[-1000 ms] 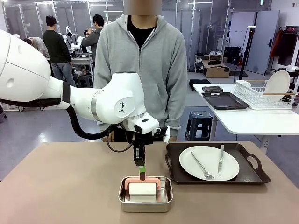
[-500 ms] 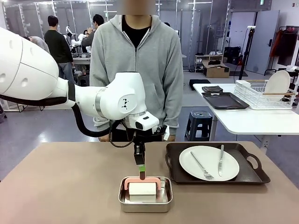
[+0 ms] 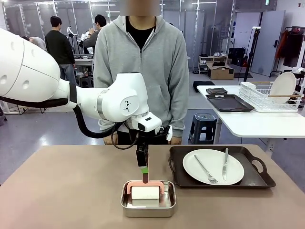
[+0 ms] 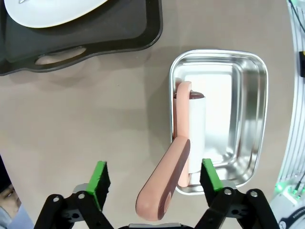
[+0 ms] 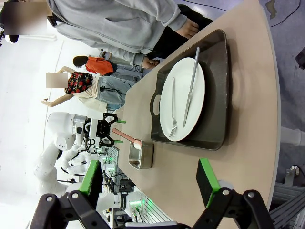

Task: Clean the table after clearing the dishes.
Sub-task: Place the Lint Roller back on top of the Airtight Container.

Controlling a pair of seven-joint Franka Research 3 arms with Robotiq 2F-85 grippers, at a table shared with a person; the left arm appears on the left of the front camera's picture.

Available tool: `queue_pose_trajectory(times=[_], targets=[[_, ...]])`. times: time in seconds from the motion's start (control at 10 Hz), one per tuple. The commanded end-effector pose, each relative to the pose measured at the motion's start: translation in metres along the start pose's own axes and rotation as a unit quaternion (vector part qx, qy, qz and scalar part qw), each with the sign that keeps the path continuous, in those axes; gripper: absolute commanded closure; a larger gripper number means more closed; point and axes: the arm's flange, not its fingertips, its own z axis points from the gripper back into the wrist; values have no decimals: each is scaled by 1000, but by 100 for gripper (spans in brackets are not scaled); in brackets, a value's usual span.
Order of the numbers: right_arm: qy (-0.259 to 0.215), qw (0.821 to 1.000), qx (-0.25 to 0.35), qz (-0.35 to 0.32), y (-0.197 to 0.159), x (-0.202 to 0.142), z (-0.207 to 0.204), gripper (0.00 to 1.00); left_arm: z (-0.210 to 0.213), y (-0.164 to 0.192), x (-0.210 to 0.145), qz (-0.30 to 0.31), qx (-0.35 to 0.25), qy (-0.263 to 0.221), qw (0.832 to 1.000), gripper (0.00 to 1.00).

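My left arm [image 3: 114, 102] reaches in from the left side of the worktop [image 3: 62, 191] and hangs over its middle, near my edge. The left jaws point straight down and are spread wide: one green pad [image 4: 100, 179] stands on each side of the pink handle [image 4: 164, 188], and neither one touches it. The handle slants up out of the steel pan [image 3: 125, 202], and the white roller [image 3: 145, 192] lies inside the pan against its floor.

Just right of the pan, and apart from it, the dark brown tray [image 3: 177, 177] sits flat on the worktop. On it is a white plate [image 3: 237, 167], with a fork [image 3: 206, 169] and a knife [image 3: 225, 163] lying across the plate.

At the far side, behind the tray and pan, a person [image 3: 143, 62] in a grey hooded top stands facing me.

On the right, my right jaws are spread wide too, green pads [image 5: 207, 174] well apart with nothing between them. They look along the worktop towards the tray.
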Motion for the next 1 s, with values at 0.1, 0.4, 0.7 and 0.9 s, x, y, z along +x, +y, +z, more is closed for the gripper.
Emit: queue_pose_trajectory(times=[0.1, 0.4, 0.7, 0.9], targets=[[0, 1000, 3, 1, 3, -2, 1, 0, 10, -2, -6, -10, 18, 0, 1000, 0], [0, 1000, 3, 1, 3, -2, 1, 0, 20, -4, -7, -7, 30, -1, 1000, 0], [0, 1000, 3, 1, 3, -2, 1, 0, 16, 1, -2, -3, 18, 0, 1000, 0], [0, 1000, 3, 1, 3, -2, 1, 0, 16, 1, -2, -3, 18, 0, 1000, 0]])
